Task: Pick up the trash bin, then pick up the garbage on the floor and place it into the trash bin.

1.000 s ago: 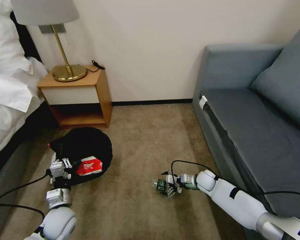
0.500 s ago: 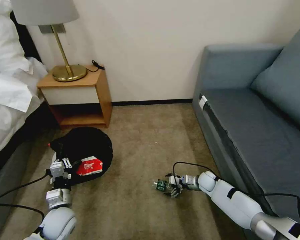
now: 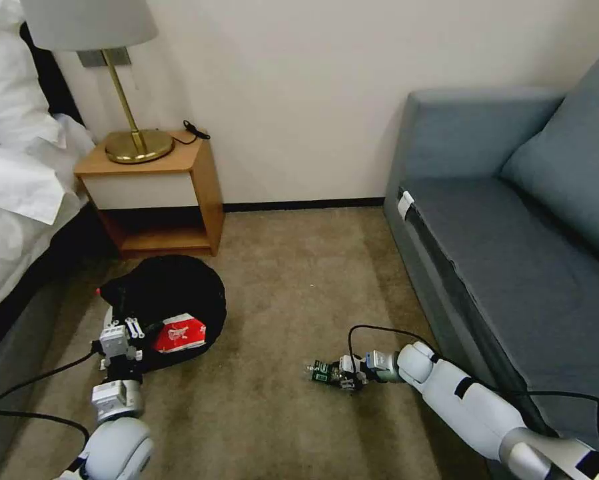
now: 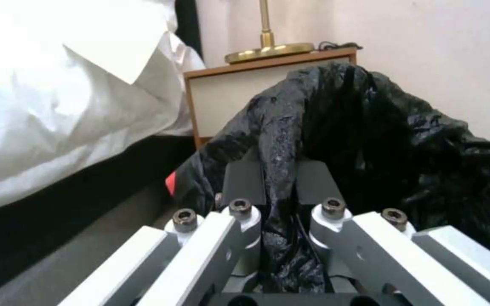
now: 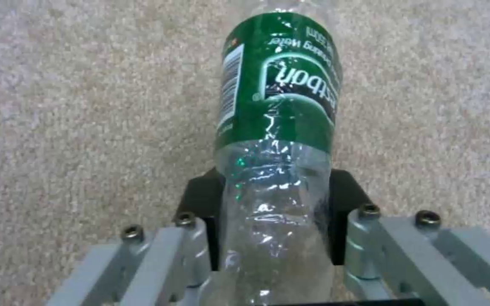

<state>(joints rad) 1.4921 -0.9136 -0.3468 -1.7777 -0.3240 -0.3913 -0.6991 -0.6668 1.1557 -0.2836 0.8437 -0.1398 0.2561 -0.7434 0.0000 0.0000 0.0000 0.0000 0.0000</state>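
Two grippers work: the left gripper [image 4: 279, 182] pinches the bin [image 3: 172, 297] liner's rim; the right gripper [image 5: 276, 212] is closing on the bottle [image 5: 279, 106] on the carpet [image 3: 286, 280].

Crinkly glossy black plastic lines the trash bin [image 3: 172, 300], the bottle [image 5: 276, 127] is clear crumpled plastic with a shiny green label, over rough matt carpet [image 3: 292, 280].

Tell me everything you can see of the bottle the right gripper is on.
The bottle is small, clear, crinkled plastic with a green label printed in white and a white barcode strip. It lies on its side, low on the beige carpet, between the trash bin and the sofa. The right gripper is closing on its clear, dented part, a black pad at each side; the labelled part sticks out beyond the fingers. Its cap cannot be made out.
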